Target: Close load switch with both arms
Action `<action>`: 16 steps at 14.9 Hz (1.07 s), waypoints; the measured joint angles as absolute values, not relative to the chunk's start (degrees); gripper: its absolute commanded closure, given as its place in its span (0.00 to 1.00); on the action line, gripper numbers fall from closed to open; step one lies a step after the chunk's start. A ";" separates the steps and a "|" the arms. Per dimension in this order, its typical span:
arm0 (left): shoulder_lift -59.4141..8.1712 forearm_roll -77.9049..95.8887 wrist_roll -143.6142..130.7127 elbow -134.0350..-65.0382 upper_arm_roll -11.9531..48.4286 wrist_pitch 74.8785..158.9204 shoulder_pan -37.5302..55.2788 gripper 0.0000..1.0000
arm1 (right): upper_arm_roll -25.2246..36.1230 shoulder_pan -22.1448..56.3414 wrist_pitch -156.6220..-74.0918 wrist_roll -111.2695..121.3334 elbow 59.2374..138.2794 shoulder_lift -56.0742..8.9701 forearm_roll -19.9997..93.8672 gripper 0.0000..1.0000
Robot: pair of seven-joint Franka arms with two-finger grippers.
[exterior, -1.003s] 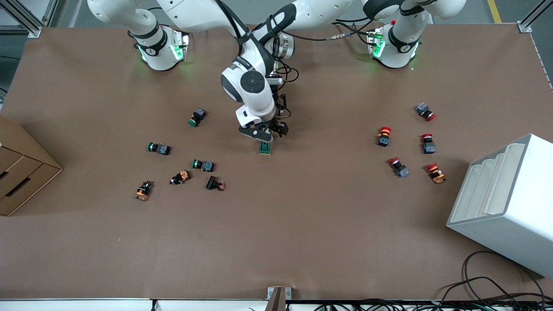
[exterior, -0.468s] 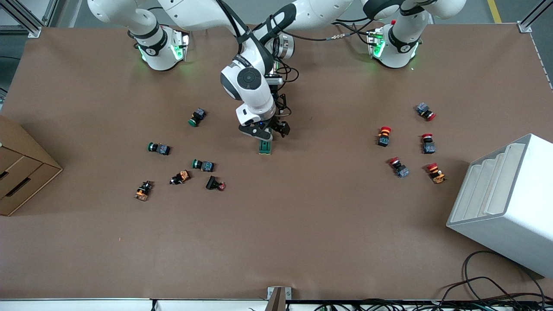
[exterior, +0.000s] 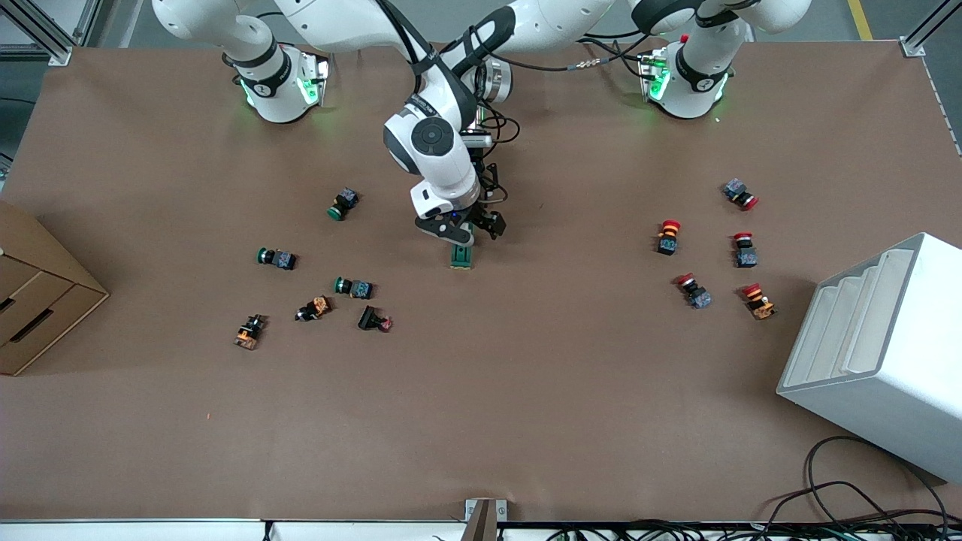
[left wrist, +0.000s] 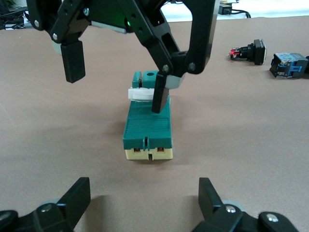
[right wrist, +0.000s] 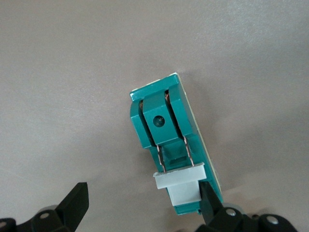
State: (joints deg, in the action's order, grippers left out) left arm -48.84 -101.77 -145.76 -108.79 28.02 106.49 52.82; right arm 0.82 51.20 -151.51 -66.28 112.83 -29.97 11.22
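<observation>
From the front, the dark green rectangular load switch (exterior: 461,257) is lying on the brown table (exterior: 526,391), both pincers crowding over it. The left wrist view is showing the left pincer (left wrist: 140,203) gaping, empty, and the right pincer (left wrist: 116,77) spread, one finger (left wrist: 160,94) touching the white handle (left wrist: 141,94). The right wrist view is showing the handle raised.

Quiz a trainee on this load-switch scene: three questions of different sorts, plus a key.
1. True or false: the left gripper and the right gripper, both at the load switch, are open.
2. A right-gripper finger stands right beside which part of the switch? A: white handle. B: cream end. C: bottom face.
3. How many red-capped push buttons lie toward the left arm's end of the table?
Key: 1 true; 2 A; 3 five.
</observation>
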 measured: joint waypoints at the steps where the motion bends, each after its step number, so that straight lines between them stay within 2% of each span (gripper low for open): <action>1: -48.84 -101.77 -145.76 -108.79 28.02 106.49 52.82 0.01 | 0.93 51.16 -151.31 -66.56 112.69 -29.79 11.25 0.00; 7: -48.84 -101.77 -145.76 -108.79 28.02 106.49 52.82 0.01 | 1.72 49.92 -150.25 -67.26 110.70 -28.48 11.31 0.00; 16: -48.85 -101.77 -145.75 -108.77 28.02 106.50 52.82 0.01 | 1.66 49.24 -151.31 -67.27 106.46 -30.84 11.41 0.00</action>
State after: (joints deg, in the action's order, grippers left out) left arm -48.85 -101.77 -145.75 -108.77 28.02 106.50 52.82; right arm 1.66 49.24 -151.31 -67.27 106.46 -30.84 11.41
